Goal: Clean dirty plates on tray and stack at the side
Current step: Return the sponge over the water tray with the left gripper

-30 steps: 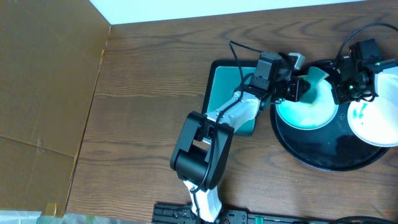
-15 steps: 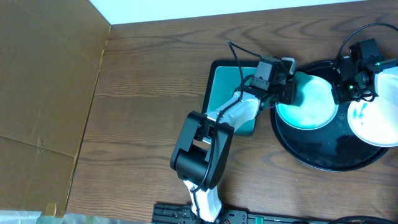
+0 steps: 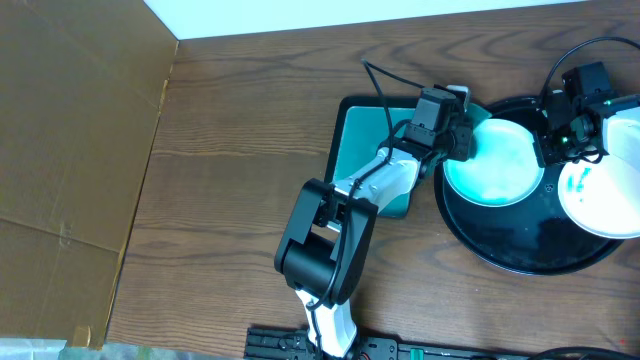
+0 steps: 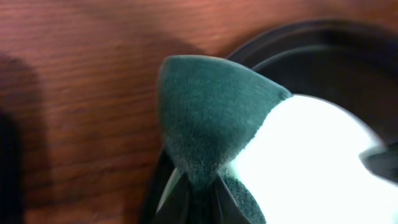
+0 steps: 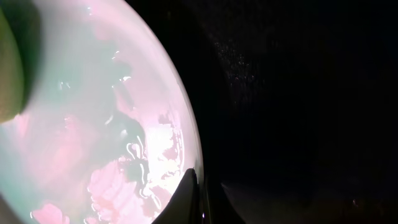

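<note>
A dirty plate [image 3: 497,165], white with a cyan tint, lies on the left part of the round black tray [image 3: 530,255]. My left gripper [image 3: 466,135] is shut on a green sponge [image 4: 208,118] and presses it on the plate's far-left rim, over the tray's rim [image 4: 298,34]. The plate [image 4: 311,168] fills the lower right of the left wrist view. My right gripper [image 3: 556,145] is shut on the plate's right rim; in the right wrist view its fingers [image 5: 200,190] pinch the wet plate [image 5: 93,124]. A second plate [image 3: 605,195] lies at the tray's right.
A rectangular teal dish with a black rim [image 3: 365,150] lies left of the tray, under my left arm. A brown cardboard wall [image 3: 70,150] stands on the left side of the wooden table [image 3: 240,150].
My left gripper has drawn the sponge leftward across the plate to its far-left rim. The right gripper and the plates have not moved.
</note>
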You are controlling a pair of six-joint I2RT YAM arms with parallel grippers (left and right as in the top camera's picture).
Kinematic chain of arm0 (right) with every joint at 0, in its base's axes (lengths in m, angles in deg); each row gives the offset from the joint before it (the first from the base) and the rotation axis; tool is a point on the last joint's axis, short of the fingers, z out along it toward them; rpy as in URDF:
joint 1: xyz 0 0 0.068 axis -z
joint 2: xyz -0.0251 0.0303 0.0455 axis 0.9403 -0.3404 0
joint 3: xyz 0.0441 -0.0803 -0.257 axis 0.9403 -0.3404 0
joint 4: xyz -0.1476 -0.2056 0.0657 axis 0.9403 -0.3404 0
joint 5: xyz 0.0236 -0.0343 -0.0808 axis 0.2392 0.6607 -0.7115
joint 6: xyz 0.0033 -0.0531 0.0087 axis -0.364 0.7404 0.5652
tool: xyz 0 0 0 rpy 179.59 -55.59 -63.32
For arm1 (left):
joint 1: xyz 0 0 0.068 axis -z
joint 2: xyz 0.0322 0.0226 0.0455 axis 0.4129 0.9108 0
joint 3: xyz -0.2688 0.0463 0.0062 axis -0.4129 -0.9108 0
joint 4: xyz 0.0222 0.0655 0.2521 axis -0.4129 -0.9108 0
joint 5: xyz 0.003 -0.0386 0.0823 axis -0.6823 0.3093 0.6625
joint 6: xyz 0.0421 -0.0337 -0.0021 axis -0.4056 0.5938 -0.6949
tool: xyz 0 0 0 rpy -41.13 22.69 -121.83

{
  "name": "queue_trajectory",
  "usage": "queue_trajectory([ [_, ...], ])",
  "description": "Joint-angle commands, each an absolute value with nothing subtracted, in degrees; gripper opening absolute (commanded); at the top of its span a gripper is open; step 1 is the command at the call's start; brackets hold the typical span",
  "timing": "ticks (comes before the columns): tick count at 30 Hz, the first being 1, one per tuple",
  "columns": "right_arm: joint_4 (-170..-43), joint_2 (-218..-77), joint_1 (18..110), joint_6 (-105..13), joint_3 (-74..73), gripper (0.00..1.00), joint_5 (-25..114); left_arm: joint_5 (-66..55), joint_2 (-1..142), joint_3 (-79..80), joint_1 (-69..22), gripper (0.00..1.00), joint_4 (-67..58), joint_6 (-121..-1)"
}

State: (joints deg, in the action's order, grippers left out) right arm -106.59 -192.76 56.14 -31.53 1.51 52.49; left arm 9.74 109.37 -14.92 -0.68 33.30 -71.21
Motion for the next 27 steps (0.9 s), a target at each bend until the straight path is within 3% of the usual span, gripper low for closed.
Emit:
queue_trajectory([
  [1, -106.74, -194.09, 56.23, -31.03, 0.92, 0.01, 51.27, -1.08, 110.42, -14.94, -1.27, 0.07, 34.94, -68.48],
  [13, -106.65, -194.09, 56.23, -31.03, 0.92, 0.01, 51.27, -3.51, 111.64, -14.94, 1.31, 0.07, 33.89, -69.35],
  [27, -106.69, -194.09, 56.23, -31.03, 0.92, 0.01, 51.27, 26.35, 114.57, -14.94, 1.31, 0.07, 34.19, -73.35],
])
